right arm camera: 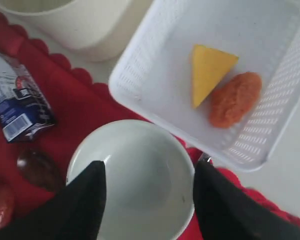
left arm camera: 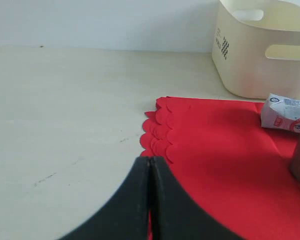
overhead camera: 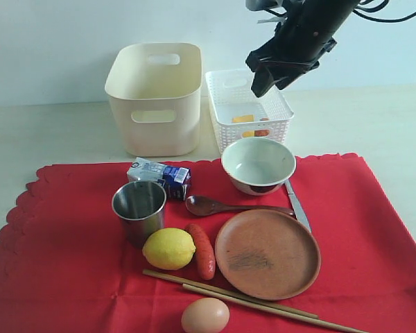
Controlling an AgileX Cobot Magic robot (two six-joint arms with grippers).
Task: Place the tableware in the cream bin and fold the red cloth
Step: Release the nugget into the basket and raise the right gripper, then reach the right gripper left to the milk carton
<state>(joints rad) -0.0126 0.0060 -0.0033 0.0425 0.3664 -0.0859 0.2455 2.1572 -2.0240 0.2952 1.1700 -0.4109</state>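
– White bowl (right arm camera: 140,150) first: where is it sitting against the right gripper (right arm camera: 149,170)?
– Directly beneath it. In the right wrist view the two black fingers (right arm camera: 85,205) are standing well apart, gripping nothing, and the bowl is showing in the gap between them. In the exterior view the gripper (overhead camera: 270,84) is hanging high, clear of the bowl (overhead camera: 258,165), above the white lattice basket (overhead camera: 229,135).
– And the left gripper (left arm camera: 150,161)?
– Its fingers are pressing flat together with nothing between them, hovering near the scalloped corner of the red cloth (left arm camera: 225,150).
– What is crowding the bowl?
– The basket is standing just behind it, carrying a yellow cheese wedge (right arm camera: 210,70) and an orange-red piece of food (right arm camera: 235,100). The metal knife (overhead camera: 298,208) is lying with one end at the bowl's right edge. The dark wooden spoon (overhead camera: 229,206) is lying just in front, and the blue-white carton (overhead camera: 159,177) is lying to the left.
– Where is everything else lying?
– On the cloth (overhead camera: 55,263), nearer the camera: steel cup (overhead camera: 139,208), lemon (overhead camera: 169,248), sausage (overhead camera: 202,251), round brown plate (overhead camera: 267,253), chopsticks (overhead camera: 249,298) and egg (overhead camera: 204,316). The cream bin (overhead camera: 159,139) is standing off the cloth, behind it, left of the basket.
– How is the bowl looking?
– It is sitting upright, mouth up, showing a smooth pale inside and a dark patch low on its outer wall.
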